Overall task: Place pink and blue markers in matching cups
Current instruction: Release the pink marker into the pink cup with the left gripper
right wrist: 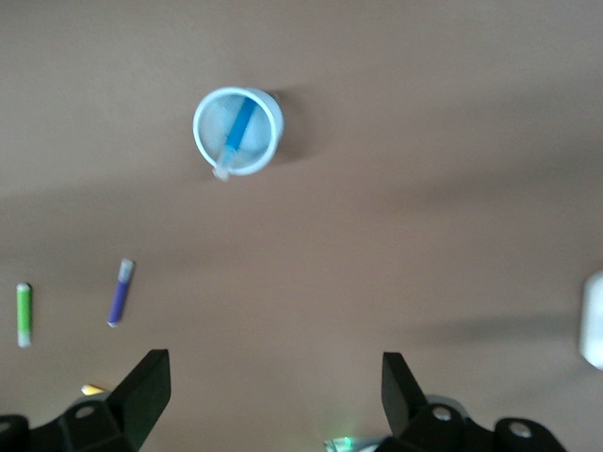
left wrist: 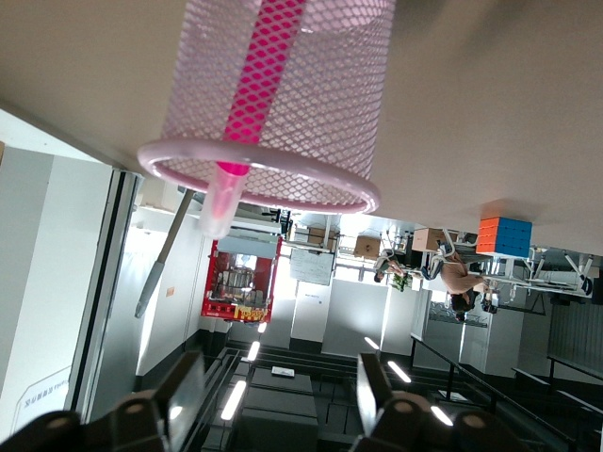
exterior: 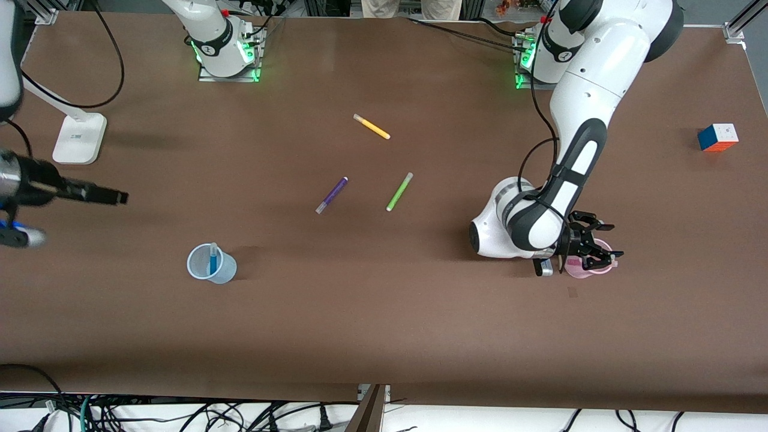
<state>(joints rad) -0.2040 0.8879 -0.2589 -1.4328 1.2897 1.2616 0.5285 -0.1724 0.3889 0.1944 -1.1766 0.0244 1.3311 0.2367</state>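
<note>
Over at the right arm's end of the table, the right gripper point(right wrist: 273, 400) hangs high above the surface near that edge, fingers spread wide apart and holding nothing. Next along, the pale blue cup point(exterior: 211, 264) stands upright toward the camera-side edge, and the blue marker point(exterior: 213, 258) stands inside it, leaning on the rim. In the middle of the table lie three loose pens: the purple pen point(exterior: 332, 195), the lime-green pen point(exterior: 399, 191) just beside it, and the yellow pen point(exterior: 372, 126) closer to the robots' edge. On to the left arm's end: the left gripper point(exterior: 591, 252) sits right over the pale pink cup point(exterior: 589, 267), fingers point(left wrist: 184, 395) parted and gripping nothing. The pink marker point(left wrist: 252, 104) stands in that cup, its pale cap poking past the rim. Near the end edge a colour puzzle cube point(exterior: 717, 137) rests alone.
</note>
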